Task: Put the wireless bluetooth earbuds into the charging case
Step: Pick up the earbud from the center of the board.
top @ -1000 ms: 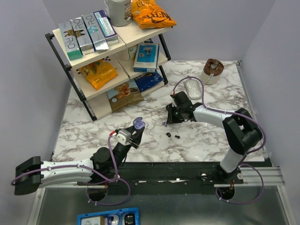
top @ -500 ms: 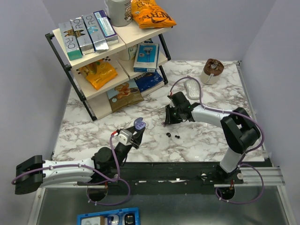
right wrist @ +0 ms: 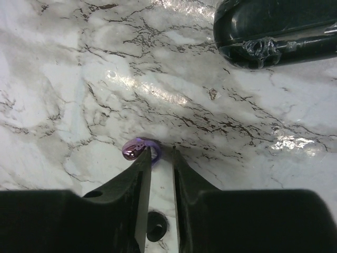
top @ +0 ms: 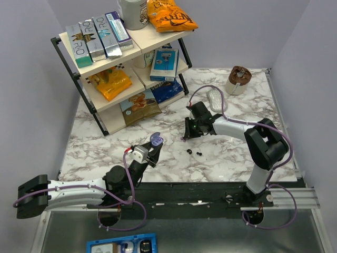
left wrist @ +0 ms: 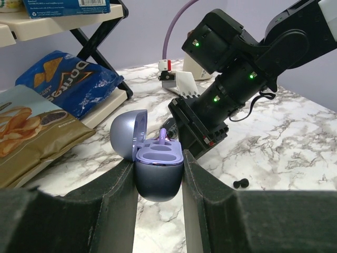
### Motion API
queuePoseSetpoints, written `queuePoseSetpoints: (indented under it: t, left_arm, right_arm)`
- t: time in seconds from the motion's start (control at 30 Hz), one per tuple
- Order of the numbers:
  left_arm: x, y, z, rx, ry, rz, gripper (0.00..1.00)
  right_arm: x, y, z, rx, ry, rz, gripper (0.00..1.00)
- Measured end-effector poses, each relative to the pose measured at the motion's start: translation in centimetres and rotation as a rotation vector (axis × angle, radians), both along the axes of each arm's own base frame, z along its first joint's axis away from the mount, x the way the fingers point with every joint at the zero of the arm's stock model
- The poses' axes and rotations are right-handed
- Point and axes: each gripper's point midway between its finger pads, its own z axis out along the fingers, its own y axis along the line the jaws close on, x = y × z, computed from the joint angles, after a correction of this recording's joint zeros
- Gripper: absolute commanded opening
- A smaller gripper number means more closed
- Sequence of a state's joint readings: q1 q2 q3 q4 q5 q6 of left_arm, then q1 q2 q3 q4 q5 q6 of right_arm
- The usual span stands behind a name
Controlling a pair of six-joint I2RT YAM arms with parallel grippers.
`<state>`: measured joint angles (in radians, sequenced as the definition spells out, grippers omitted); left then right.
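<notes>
One open charging case in left gripper

Earbud seemingly beside right end effector

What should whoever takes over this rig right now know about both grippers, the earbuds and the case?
Left gripper: shut on the charging case, held upright with its lid open.
Right gripper: down at the marble table, jaws a narrow gap apart with nothing between them. A purple earbud lies at the tip of one finger.
Done: the case is in hand and open. A purple stub stands in one socket; I cannot tell whether it is an earbud.
Left: grip the loose earbud, carry it to the case and seat it.
</notes>
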<state>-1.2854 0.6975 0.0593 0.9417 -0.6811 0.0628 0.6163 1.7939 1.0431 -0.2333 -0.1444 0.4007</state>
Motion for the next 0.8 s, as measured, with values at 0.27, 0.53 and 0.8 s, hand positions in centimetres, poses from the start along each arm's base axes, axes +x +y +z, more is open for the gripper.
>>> queuePoseSetpoints:
  t: [0.27,0.53,0.8]
  left_arm:
    - [0.0,0.1,0.1,-0.006,-0.002,0.000,0.00]
    - [-0.1,0.1,0.3,-0.014,-0.004,-0.003,0.00]
    - [-0.2,0.3,0.8,-0.034,-0.010,-0.003,0.00]
  right_arm:
    - [-0.2,0.2,-0.2,-0.011,-0.008,0.029,0.07]
    - [-0.4,0.4,-0.2,-0.015,-0.016,0.048,0.01]
    - [-1.5,-0.2,-0.1,-0.015,-0.021,0.031,0.01]
